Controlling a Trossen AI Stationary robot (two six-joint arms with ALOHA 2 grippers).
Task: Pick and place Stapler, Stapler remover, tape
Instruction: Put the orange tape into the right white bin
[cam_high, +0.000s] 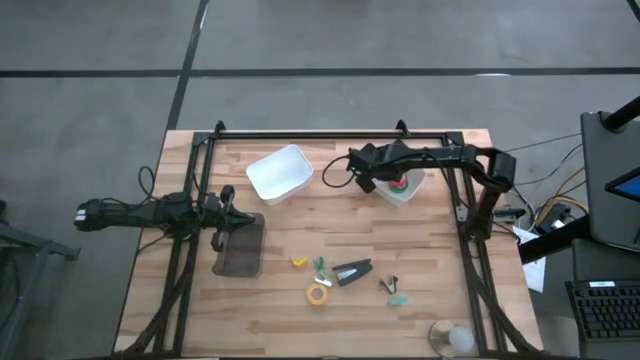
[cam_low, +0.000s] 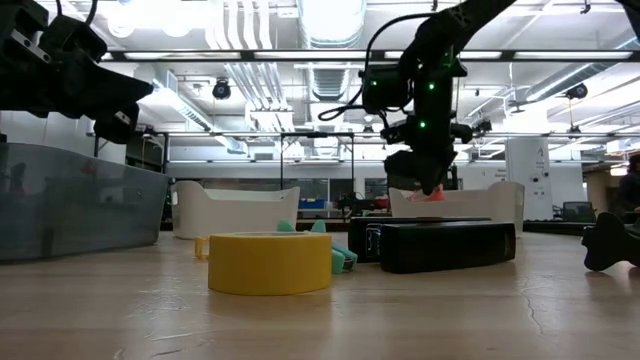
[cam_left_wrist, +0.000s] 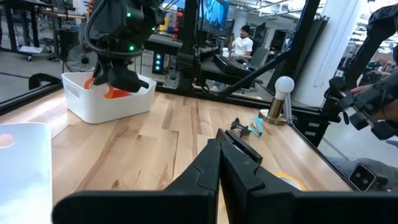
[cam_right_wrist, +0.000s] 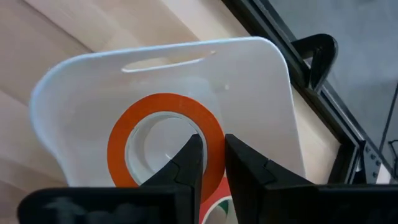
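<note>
Tape rolls, three: orange (cam_right_wrist: 164, 144), yellow (cam_high: 318, 294), green-red (cam_high: 400, 184).

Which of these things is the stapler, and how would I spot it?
Start at the wooden table and look at the cluster of small things near its front edge. The stapler lies there, right of the yellow tape roll. It is the only long black wedge; its neighbours are round or tiny and coloured.
</note>
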